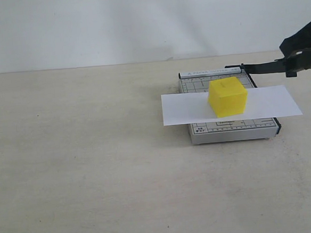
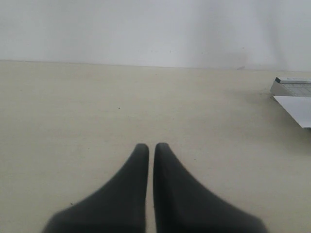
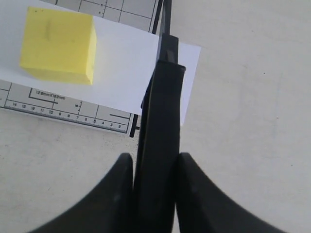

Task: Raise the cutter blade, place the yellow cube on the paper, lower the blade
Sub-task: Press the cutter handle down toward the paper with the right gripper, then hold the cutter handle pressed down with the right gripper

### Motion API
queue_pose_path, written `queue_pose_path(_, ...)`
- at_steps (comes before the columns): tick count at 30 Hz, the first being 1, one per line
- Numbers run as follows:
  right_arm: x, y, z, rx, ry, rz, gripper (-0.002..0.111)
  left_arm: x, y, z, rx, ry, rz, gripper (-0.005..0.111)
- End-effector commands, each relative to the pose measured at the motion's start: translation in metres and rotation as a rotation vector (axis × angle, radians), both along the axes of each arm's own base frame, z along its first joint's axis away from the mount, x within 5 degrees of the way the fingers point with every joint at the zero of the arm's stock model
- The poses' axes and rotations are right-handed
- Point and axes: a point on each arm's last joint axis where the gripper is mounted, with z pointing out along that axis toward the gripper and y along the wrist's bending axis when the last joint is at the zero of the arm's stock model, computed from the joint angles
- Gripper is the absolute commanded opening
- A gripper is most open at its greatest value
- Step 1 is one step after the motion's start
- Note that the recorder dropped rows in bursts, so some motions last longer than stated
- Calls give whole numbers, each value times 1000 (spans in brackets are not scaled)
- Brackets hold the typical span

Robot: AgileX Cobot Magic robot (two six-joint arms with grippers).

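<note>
Right fingers [image 3: 112, 194] grip the raised cutter blade [image 3: 158, 141] over the paper [image 3: 126, 63] edge; left fingers [image 2: 127, 194] narrow, above table [image 2: 73, 107].

In the exterior view the right gripper [image 1: 292, 66] is cut off by the frame at 2 o'clock, and it hides the handle end of the cutter blade [image 1: 259, 66]. The paper [image 1: 272, 104] covers a middle band of the trimmer base [image 1: 231, 133], whose print is too small to read. The yellow cube [image 1: 227, 96] hides the paper beneath it. In the left wrist view the base and paper are cropped at the picture's edge, and the left gripper [image 2: 151, 145] blurs toward its roots.
</note>
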Motion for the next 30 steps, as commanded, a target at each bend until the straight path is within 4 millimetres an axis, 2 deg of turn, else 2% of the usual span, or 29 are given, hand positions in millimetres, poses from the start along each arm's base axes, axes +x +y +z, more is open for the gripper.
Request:
queue_pose_path(1, -2, 4, 5, 26, -38, 32, 0, 0, 0, -1, 6, -1, 4, 4)
queue_pose_path(3, -4, 5, -4, 29, -29, 31, 0, 0, 0, -1, 6, -1, 4, 4)
queue_pose_path(5, -14, 4, -39, 31, 29, 28, 0, 0, 0, -1, 6, -1, 4, 4)
queue_pose_path(7, -22, 3, -63, 33, 48, 20, 0, 0, 0, -1, 6, -1, 4, 4)
queue_pose_path(13, -54, 0, -125, 67, 89, -14, 0, 0, 0, -1, 6, -1, 4, 4)
queue_pose_path(16, -65, -2, -143, 65, 85, -21, 0, 0, 0, -1, 6, -1, 4, 4)
queue_pose_path(21, -69, -3, -174, 55, 178, -36, 0, 0, 0, -1, 6, -1, 4, 4)
queue_pose_path(26, -62, -2, -187, 54, 164, -35, 0, 0, 0, -1, 6, -1, 4, 4)
queue_pose_path(30, -61, -2, -189, 54, 156, -35, 0, 0, 0, -1, 6, -1, 4, 4)
